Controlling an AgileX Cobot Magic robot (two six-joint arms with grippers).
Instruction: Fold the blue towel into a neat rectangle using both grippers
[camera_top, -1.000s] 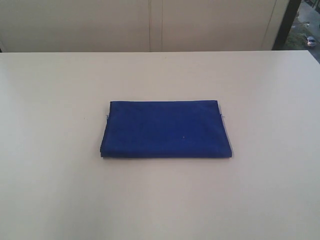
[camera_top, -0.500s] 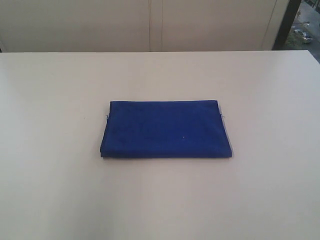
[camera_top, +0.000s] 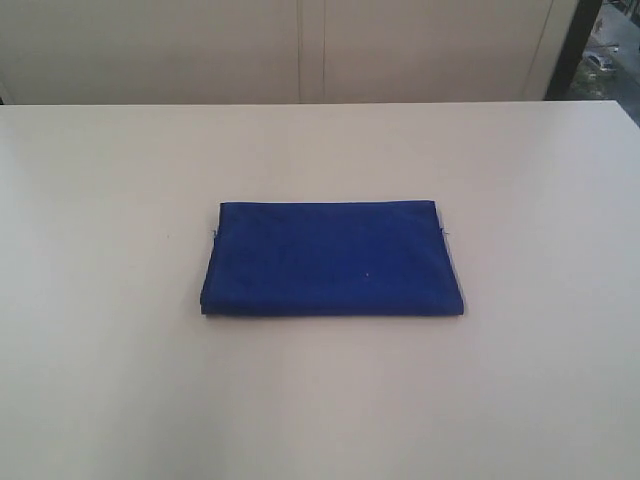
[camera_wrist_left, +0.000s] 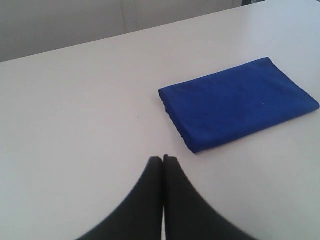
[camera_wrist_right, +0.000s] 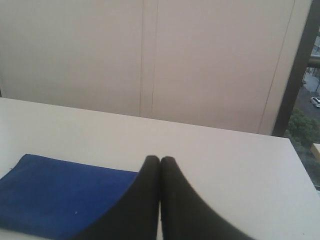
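Left hand: the left hand (camera_wrist_left: 163, 159) is clenched, its two tapered black jaws pressed tip to tip with nothing between them. It hangs over bare counter, near one short end of the cloth but not touching it.
Right hand: the right hand (camera_wrist_right: 160, 160) is clenched in the same way and empty. Its own view shows the cloth lying at the lower left, partly hidden behind the jaws.
Wide view: neither hand nor arm appears in the exterior view.
Blue towel: the blue towel (camera_top: 330, 258) lies flat near the middle of the counter, folded into a compact rectangle. Its edges run straight, its corners sit closely stacked, and layered thickness shows along the near edge.
Counter: the counter (camera_top: 110, 380) is pale and plain.
Background: light wall panels (camera_top: 300, 50) stand behind the far edge.
Done so far: the folding looks finished, since the cloth already forms a tidy rectangle and both hands are off it.
Left to do: probably nothing, or at most a small squaring of the edges.
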